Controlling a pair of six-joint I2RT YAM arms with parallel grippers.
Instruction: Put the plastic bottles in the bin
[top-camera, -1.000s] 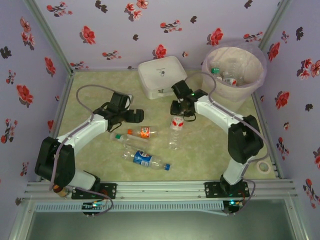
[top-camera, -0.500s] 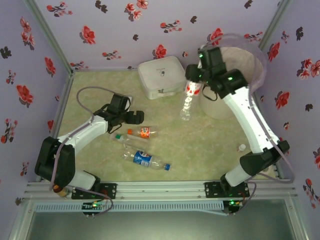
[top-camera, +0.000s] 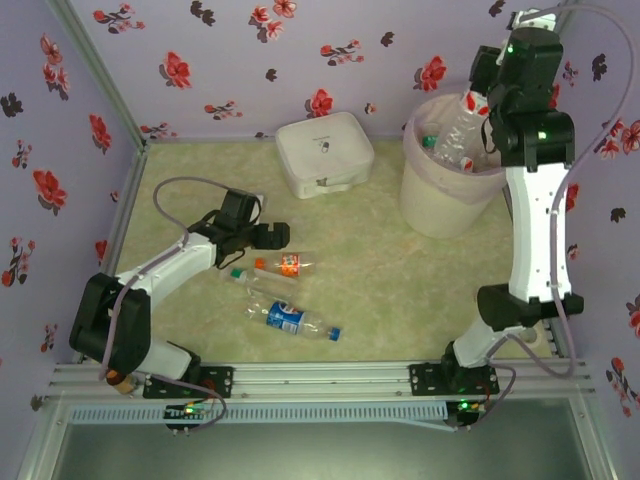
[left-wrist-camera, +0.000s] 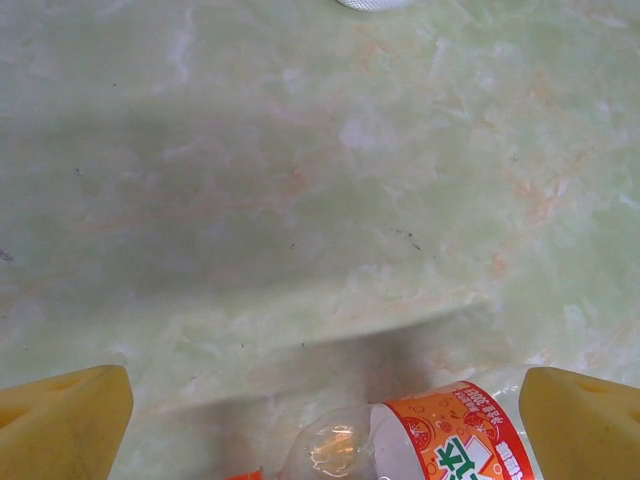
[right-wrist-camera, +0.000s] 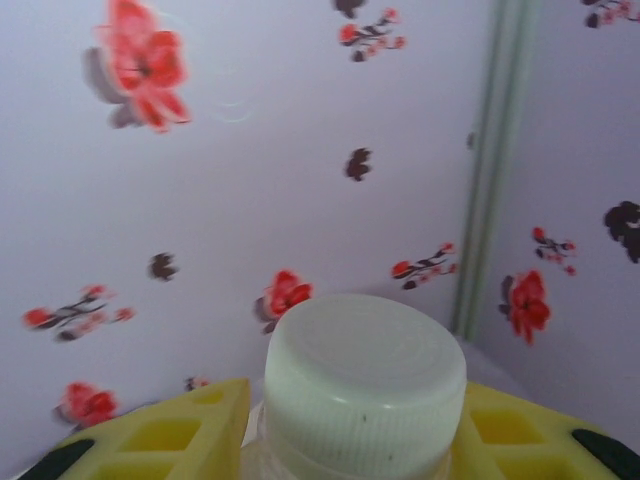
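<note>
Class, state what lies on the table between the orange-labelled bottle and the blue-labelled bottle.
A clear, green-capped bottle lies between them, seen in the top view.

Our two arms are white shells linked by rounded black joint housings. A pale grey cable loops back from behind the jaws of our left arm (top-camera: 160, 262). Another loops from behind the jaws of our right arm (top-camera: 535, 200), where small green lights glow on the black casing. Our left gripper (left-wrist-camera: 320, 400) has smooth yellow fingers (left-wrist-camera: 62, 420). Our right gripper (right-wrist-camera: 350, 430) has yellow fingers (right-wrist-camera: 220, 420) moulded with square recesses.
</note>
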